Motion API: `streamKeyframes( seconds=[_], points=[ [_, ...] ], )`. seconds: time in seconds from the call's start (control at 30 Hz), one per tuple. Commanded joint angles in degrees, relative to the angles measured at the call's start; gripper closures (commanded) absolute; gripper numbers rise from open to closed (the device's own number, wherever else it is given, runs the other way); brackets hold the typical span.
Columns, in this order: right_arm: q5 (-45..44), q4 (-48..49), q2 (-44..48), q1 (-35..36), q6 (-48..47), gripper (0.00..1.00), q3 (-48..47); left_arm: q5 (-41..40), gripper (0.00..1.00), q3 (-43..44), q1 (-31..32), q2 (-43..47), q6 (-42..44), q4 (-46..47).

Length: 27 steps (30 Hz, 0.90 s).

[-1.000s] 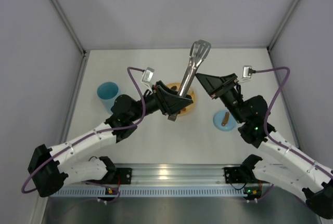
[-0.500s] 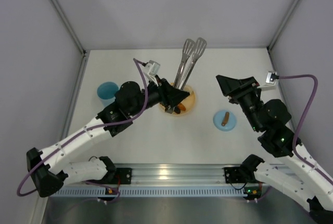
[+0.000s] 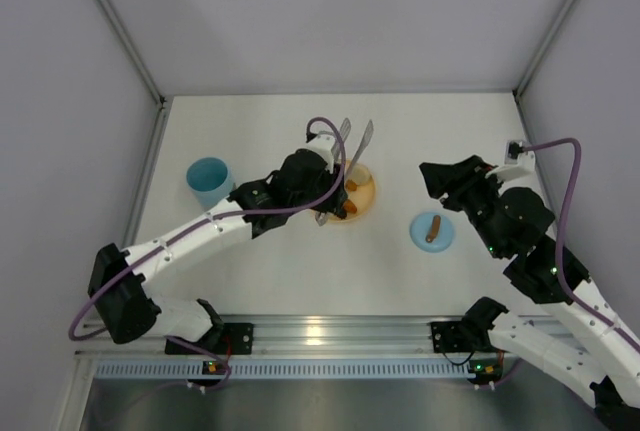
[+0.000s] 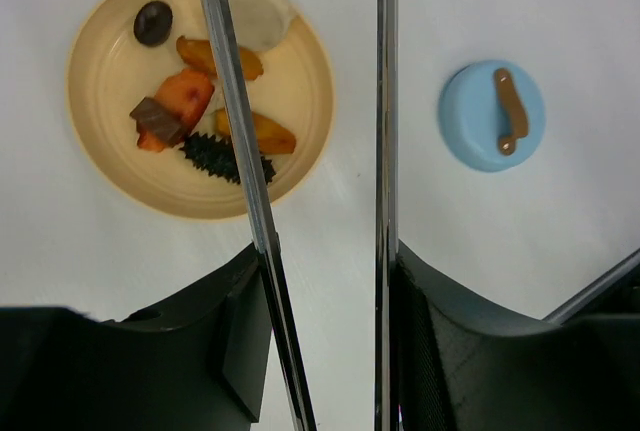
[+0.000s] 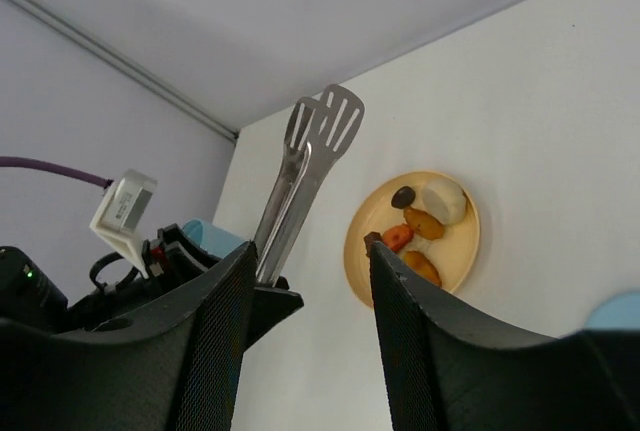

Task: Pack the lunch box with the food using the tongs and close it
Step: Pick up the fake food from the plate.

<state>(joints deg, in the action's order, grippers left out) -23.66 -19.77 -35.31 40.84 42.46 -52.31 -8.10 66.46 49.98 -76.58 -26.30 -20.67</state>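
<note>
Two slim silver arms of the tongs (image 4: 386, 101) sit clamped in the left gripper (image 4: 325, 296), now swung over the orange plate (image 4: 100, 61) and its food (image 4: 185, 96): picking can start. The right gripper (image 5: 310, 251), withdrawn rightward, gapes empty. The light blue lunch box (image 3: 207, 179) waits left, its lid (image 4: 480, 141) right.

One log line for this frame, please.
left gripper: holds tongs over plate | food: on plate | right gripper: open, empty | lunch box: open, left of plate | lid: on table, right of plate
</note>
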Motion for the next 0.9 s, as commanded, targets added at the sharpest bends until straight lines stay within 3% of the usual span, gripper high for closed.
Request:
streamKeyframes(
  seconds=[0.0,0.33,0.87],
  points=[
    [-1.4,-4.0,0.2,0.7,-2.4,0.52,-1.7,-3.0,0.51,2.6,0.0,-2.3,2.2,-3.2],
    [-1.1,-5.5,0.2,0.7,-3.2,0.53,-0.9,-2.8,0.49,3.7,0.1,-12.2,2.2,-5.8],
    [-0.9,-5.7,0.9,0.7,-2.9,0.55,0.4,-0.3,0.48,5.9,0.1,-19.1,3.0,-5.9]
  ],
)
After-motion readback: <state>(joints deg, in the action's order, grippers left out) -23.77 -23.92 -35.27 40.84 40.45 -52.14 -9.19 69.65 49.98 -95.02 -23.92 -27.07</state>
